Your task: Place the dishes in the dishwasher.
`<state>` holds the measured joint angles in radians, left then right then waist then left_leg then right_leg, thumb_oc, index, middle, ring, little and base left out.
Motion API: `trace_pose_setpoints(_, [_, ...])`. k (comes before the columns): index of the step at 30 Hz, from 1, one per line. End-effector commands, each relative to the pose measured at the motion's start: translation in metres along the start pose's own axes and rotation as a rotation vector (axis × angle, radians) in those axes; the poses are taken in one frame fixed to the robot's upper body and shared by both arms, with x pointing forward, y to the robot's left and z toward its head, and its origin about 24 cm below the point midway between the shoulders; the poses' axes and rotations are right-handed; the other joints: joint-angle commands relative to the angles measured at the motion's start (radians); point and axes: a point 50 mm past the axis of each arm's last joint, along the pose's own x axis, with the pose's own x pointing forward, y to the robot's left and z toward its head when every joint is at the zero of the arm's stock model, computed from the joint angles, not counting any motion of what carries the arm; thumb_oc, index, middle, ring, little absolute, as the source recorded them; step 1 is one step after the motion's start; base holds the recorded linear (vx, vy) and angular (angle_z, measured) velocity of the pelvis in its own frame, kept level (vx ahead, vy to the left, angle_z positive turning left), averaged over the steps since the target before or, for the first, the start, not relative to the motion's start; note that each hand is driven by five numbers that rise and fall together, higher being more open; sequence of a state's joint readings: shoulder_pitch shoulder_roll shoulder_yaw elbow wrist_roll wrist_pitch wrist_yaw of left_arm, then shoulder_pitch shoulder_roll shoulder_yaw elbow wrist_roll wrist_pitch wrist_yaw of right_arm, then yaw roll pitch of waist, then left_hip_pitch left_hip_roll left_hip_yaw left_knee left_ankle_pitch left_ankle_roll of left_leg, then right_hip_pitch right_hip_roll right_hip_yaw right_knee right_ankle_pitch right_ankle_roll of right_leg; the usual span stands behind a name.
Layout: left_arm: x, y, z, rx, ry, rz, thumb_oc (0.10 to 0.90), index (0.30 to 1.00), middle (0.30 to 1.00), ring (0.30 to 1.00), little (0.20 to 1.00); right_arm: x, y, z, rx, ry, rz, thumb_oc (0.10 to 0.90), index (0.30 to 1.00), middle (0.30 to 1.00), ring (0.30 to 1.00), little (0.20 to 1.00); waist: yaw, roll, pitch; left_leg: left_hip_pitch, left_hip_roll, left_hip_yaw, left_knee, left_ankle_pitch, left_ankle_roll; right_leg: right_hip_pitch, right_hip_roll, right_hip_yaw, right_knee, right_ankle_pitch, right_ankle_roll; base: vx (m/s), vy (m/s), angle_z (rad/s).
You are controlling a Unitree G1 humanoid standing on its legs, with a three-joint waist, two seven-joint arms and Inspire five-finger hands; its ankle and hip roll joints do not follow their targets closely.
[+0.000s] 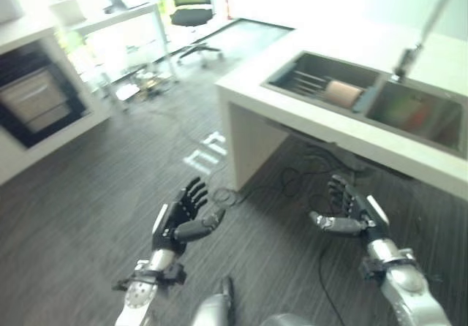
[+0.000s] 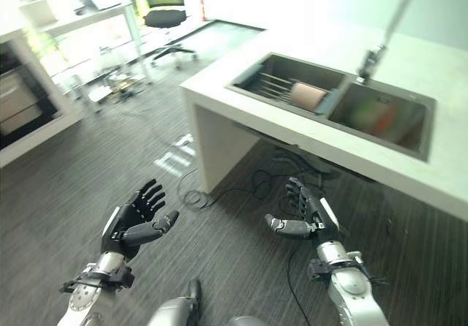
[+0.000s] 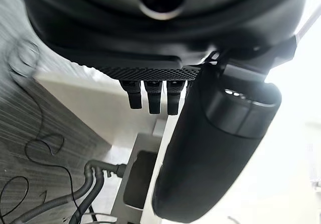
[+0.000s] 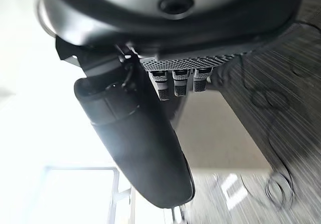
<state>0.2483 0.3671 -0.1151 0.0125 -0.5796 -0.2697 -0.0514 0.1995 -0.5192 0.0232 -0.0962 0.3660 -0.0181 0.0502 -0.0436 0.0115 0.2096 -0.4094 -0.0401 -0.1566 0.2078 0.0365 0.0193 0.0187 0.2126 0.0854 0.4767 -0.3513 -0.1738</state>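
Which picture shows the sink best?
The right eye view: the whole sink and both basins fit in. The left eye view cuts its far-right end off. The wrist views look past each hand at the counter and floor instead.

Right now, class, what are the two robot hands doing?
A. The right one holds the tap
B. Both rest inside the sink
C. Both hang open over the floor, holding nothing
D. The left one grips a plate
C: the left robot hand and the right robot hand both show spread fingers and empty palms above the dark floor, short of the white counter with its sink.
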Motion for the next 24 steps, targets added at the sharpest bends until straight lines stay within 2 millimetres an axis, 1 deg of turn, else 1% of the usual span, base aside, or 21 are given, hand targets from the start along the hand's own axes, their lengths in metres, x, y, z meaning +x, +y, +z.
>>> trace_pose_setpoints(1, [0.013,-0.02,0.087,0.044,-0.517,-0.072,0.8,0.9,0.9,0.9,0.9,0.012,0.004,0.062,0.014,-0.348,0.095,0.8,0.9,0.9,0.9,0.9,0.109,-0.039,-0.044,0.047,0.033,0.034,0.092,0.012,-0.09,-0.02,-0.131,0.053,-0.177,0.161,0.231,0.3,0.192,-1.93])
trace_pose_setpoints(2, [0.017,-0.024,0.096,0.068,-0.562,-0.089,0.8,0.9,0.9,0.9,0.9,0.014,0.005,0.069,0.012,-0.383,0.108,0.8,0.9,0.9,0.9,0.9,0.104,-0.042,-0.049,0.053,0.042,0.057,0.092,-0.012,-0.084,-0.016,-0.152,0.04,-0.177,0.159,0.24,0.25,0.204,-1.85])
trace_pose_setpoints(3, [0.02,-0.027,0.102,0.087,-0.592,-0.108,0.8,0.9,0.9,0.9,0.9,0.014,0.005,0.075,0.014,-0.413,0.116,0.8,0.9,0.9,0.9,0.9,0.101,-0.044,-0.052,0.06,0.042,0.066,0.092,-0.024,-0.077,-0.009,-0.167,0.034,-0.177,0.156,0.248,0.19,0.167,-1.19])
trace_pose_setpoints(6, [0.029,-0.04,0.126,0.15,-0.698,-0.187,0.8,0.9,0.9,0.9,0.9,0.005,0.001,0.096,0.052,-0.534,0.114,0.8,0.9,0.9,0.9,0.9,0.086,-0.057,-0.066,0.089,0.04,0.085,0.092,-0.057,-0.055,0.024,-0.218,0.008,-0.177,0.147,0.274,0.24,0.148,-0.66])
trace_pose_setpoints(8, [0.028,-0.045,0.137,0.168,-0.742,-0.229,0.8,0.9,0.9,0.9,0.9,-0.001,-0.002,0.106,0.091,-0.599,0.098,0.8,0.9,0.9,0.9,0.9,0.084,-0.065,-0.072,0.099,0.027,0.081,0.092,-0.067,-0.04,0.041,-0.237,-0.008,-0.177,0.149,0.282,0.17,0.088,0.03])
trace_pose_setpoints(9, [0.028,-0.045,0.137,0.167,-0.741,-0.23,0.8,0.9,0.9,0.9,0.9,-0.002,-0.002,0.106,0.092,-0.599,0.098,0.8,0.9,0.9,0.9,0.9,0.084,-0.066,-0.071,0.101,0.026,0.081,0.092,-0.067,-0.04,0.043,-0.239,-0.008,-0.177,0.148,0.283,0.26,0.162,0.03])
trace_pose_setpoints(10, [0.022,-0.05,0.152,0.156,-0.817,-0.292,0.8,0.9,0.9,0.9,0.9,-0.011,-0.004,0.117,0.181,-0.691,0.082,0.8,0.9,0.9,0.9,0.9,0.08,-0.068,-0.084,0.115,0.008,0.072,0.092,-0.079,-0.019,0.074,-0.258,-0.037,-0.177,0.192,0.295,0.25,0.166,0.16])
trace_pose_setpoints(11, [0.02,-0.051,0.156,0.158,-0.84,-0.303,0.8,0.9,0.9,0.9,0.9,-0.013,-0.004,0.119,0.234,-0.712,0.095,0.8,0.9,0.9,0.9,0.9,0.077,-0.067,-0.086,0.13,0.0,0.067,0.092,-0.087,-0.011,0.079,-0.268,-0.056,-0.177,0.239,0.307,0.25,0.168,0.18])
trace_pose_setpoints(12, [0.019,-0.051,0.156,0.158,-0.84,-0.304,0.8,0.9,0.9,0.9,0.9,-0.013,-0.004,0.119,0.236,-0.711,0.097,0.8,0.9,0.9,0.9,0.9,0.076,-0.067,-0.084,0.132,0.0,0.066,0.092,-0.087,-0.01,0.081,-0.268,-0.057,-0.177,0.24,0.309,0.19,0.133,-0.03])
trace_pose_setpoints(13, [0.014,-0.051,0.164,0.163,-0.895,-0.317,0.8,0.9,0.9,0.9,0.9,-0.013,0.002,0.122,0.37,-0.751,0.154,0.8,0.9,0.9,0.9,0.9,0.069,-0.047,-0.085,0.166,0.006,0.055,0.092,-0.105,0.002,0.08,-0.27,-0.107,-0.171,0.339,0.33,0.2,0.16,-0.14])
trace_pose_setpoints(14, [0.01,-0.05,0.171,0.184,-0.956,-0.301,0.8,0.9,0.9,0.9,0.9,-0.012,0.008,0.124,0.407,-0.775,0.192,0.8,0.9,0.9,0.9,0.9,0.063,-0.03,-0.079,0.198,0.015,0.059,0.092,-0.121,0.006,0.033,-0.279,-0.152,-0.113,0.363,0.333,0.24,0.169,-0.41])
trace_pose_setpoints(15, [0.009,-0.051,0.176,0.208,-0.992,-0.296,0.8,0.9,0.9,0.9,0.9,-0.011,0.012,0.126,0.417,-0.789,0.216,0.8,0.9,0.9,0.9,0.9,0.065,-0.028,-0.073,0.216,0.019,0.071,0.092,-0.132,0.004,-0.005,-0.296,-0.187,-0.094,0.366,0.331,0.15,0.042,-0.63])
trace_pose_setpoints(16, [0.008,-0.053,0.183,0.235,-1.021,-0.288,0.8,0.9,0.9,0.9,0.9,-0.008,0.016,0.131,0.421,-0.809,0.238,0.8,0.9,0.9,0.9,0.9,0.071,-0.027,-0.068,0.234,0.028,0.087,0.092,-0.141,-0.004,-0.029,-0.317,-0.241,-0.138,0.36,0.327,0.1,-0.037,-0.98])
trace_pose_setpoints(17, [0.008,-0.053,0.184,0.241,-1.025,-0.288,0.8,0.9,0.9,0.9,0.9,-0.007,0.017,0.132,0.421,-0.815,0.237,0.8,0.9,0.9,0.9,0.9,0.073,-0.026,-0.064,0.24,0.033,0.091,0.092,-0.146,-0.007,-0.025,-0.317,-0.249,-0.156,0.361,0.325,0.11,-0.126,-1.19])
trace_pose_setpoints(18, [0.009,-0.054,0.189,0.24,-1.034,-0.291,0.8,0.9,0.9,0.9,0.9,-0.004,0.02,0.138,0.418,-0.832,0.251,0.8,0.9,0.9,0.9,0.9,0.073,-0.033,-0.05,0.258,0.045,0.117,0.092,-0.163,-0.021,-0.071,-0.34,-0.283,-0.177,0.313,0.32,0.2,-0.218,-1.13])
trace_pose_setpoints(19, [0.008,-0.054,0.19,0.238,-1.027,-0.299,0.8,0.9,0.9,0.9,0.9,-0.002,0.023,0.144,0.398,-0.85,0.262,0.8,0.9,0.9,0.9,0.9,0.058,-0.063,-0.034,0.3,0.031,0.161,0.092,-0.213,-0.028,-0.202,-0.371,-0.285,-0.177,0.327,0.335,0.33,-0.307,-1.64])
trace_pose_setpoints(20, [0.007,-0.056,0.189,0.251,-1.02,-0.315,0.8,0.9,0.9,0.9,0.9,-0.001,0.025,0.147,0.405,-0.854,0.273,0.8,0.9,0.9,0.9,0.9,0.041,-0.068,-0.028,0.329,0.032,0.179,0.092,-0.247,-0.025,-0.267,-0.379,-0.271,-0.177,0.366,0.34,0.36,-0.278,-1.33])
trace_pose_setpoints(21, [0.008,-0.056,0.188,0.256,-1.017,-0.313,0.8,0.9,0.9,0.9,0.9,-0.001,0.026,0.147,0.4,-0.856,0.28,0.8,0.9,0.9,0.9,0.9,0.033,-0.069,-0.028,0.335,0.034,0.184,0.092,-0.255,-0.024,-0.275,-0.375,-0.258,-0.177,0.362,0.335,0.28,-0.199,-0.96])
trace_pose_setpoints(23, [0.01,-0.058,0.185,0.25,-1.006,-0.311,0.8,0.9,0.9,0.9,0.9,0.001,0.026,0.146,0.384,-0.852,0.272,0.8,0.9,0.9,0.9,0.9,0.027,-0.069,-0.031,0.343,0.036,0.193,0.092,-0.26,-0.023,-0.278,-0.367,-0.247,-0.177,0.356,0.327,0.2,-0.16,0.24])
trace_pose_setpoints(24, [0.013,-0.058,0.181,0.214,-0.978,-0.301,0.8,0.9,0.9,0.9,0.9,0.003,0.025,0.145,0.372,-0.831,0.247,0.8,0.9,0.9,0.9,0.9,0.02,-0.068,-0.041,0.358,0.043,0.199,0.092,-0.263,-0.026,-0.274,-0.355,-0.24,-0.177,0.348,0.316,0.47,-0.294,0.57])
